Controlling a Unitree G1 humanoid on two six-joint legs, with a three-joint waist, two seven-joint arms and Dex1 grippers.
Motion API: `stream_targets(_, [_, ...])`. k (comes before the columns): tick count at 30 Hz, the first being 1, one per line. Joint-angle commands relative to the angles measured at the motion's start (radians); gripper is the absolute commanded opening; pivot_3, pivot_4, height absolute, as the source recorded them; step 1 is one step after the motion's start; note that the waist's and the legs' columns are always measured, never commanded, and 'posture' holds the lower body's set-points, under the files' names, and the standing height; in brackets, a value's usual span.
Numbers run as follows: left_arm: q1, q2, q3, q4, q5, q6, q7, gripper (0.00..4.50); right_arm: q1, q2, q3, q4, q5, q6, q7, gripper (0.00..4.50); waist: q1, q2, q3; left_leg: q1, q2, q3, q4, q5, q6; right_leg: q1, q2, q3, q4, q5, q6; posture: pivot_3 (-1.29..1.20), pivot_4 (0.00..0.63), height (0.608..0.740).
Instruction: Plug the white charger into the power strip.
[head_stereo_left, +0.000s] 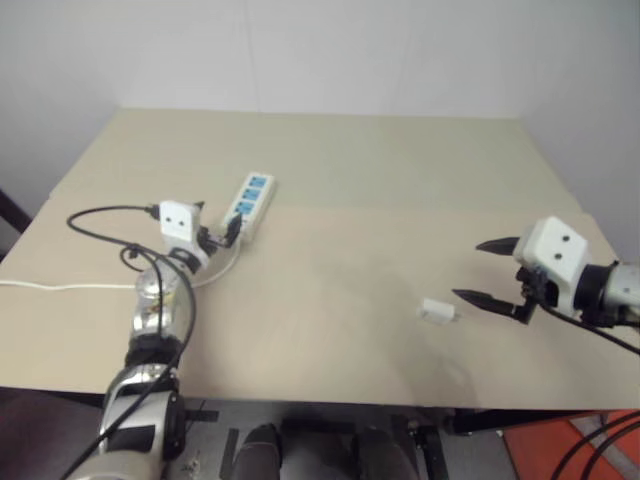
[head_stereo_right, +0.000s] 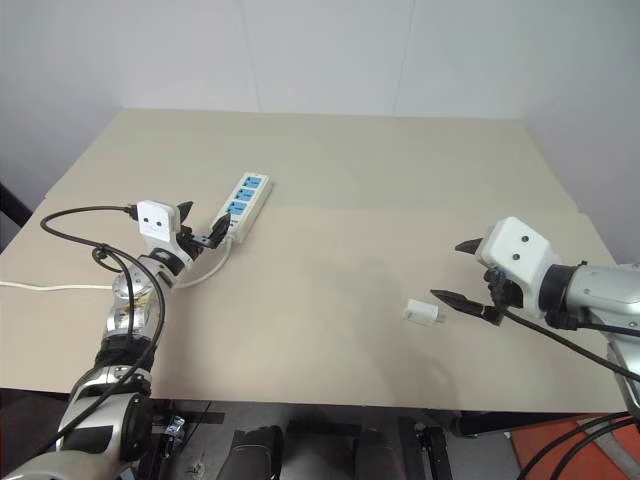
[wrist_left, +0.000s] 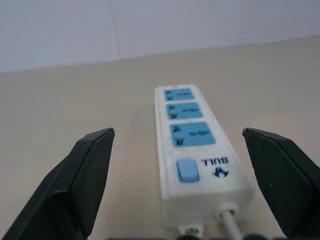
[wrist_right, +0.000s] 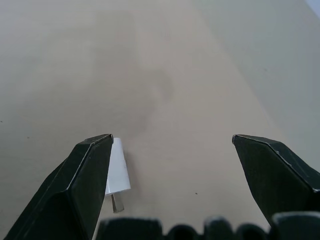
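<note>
As I read it from the head views: both grippers empty, nothing plugged.
left gripper (wrist_left: 177, 150): fingers spread wide, holding nothing, touching nothing I can see.
left arm pose: reaching forward over the table's left side, gripper about level, aimed along the power strip (head_stereo_left: 248, 204) from its switch and cord end.
power strip: flat on the table (head_stereo_left: 380, 180), left of centre, three blue sockets up and bare, blue switch nearest the left gripper, thin cord trailing off to the left edge.
right gripper (head_stereo_left: 497, 272): fingers spread wide, empty.
right arm pose: coming in from the right, gripper tipped down and pointed left at the charger.
white charger (head_stereo_left: 436, 311): lying on its side on the table well below the right fingers; no contact; well apart from the strip.
</note>
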Motion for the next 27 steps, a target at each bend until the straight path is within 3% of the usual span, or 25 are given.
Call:
stream_targets(1, [-0.022,0.0,-0.011,0.047,-0.003,-0.008,-0.037,4.47,0.003,0.003,-0.024,-0.041,-0.003,-0.001,-0.022,4.5,0.0,0.0,0.0,0.0,0.0,0.0,0.0,0.0,0.0,0.0,0.0,0.0,0.0,0.0,0.0,0.0,0.15,0.74])
stream_targets(12, [-0.142,0.006,-0.017,0.273,0.042,-0.092,-0.025,4.47,0.031,0.001,-0.04,-0.066,-0.002,0.015,-0.047,4.5,0.001,0.0,0.0,0.0,0.0,0.0,0.0,0.0,-0.001,0.0,0.0,0.0,0.0,0.0,0.0,0.0,0.15,0.74])
stream_targets(27, [-0.175,-0.018,-0.016,0.35,0.046,-0.121,-0.05,4.47,0.055,-0.003,-0.064,-0.092,0.0,0.039,-0.057,4.5,0.001,0.0,0.0,0.0,0.0,0.0,0.0,0.001,-0.001,0.0,0.0,0.0,0.0,0.0,0.0,0.0,0.15,0.74])
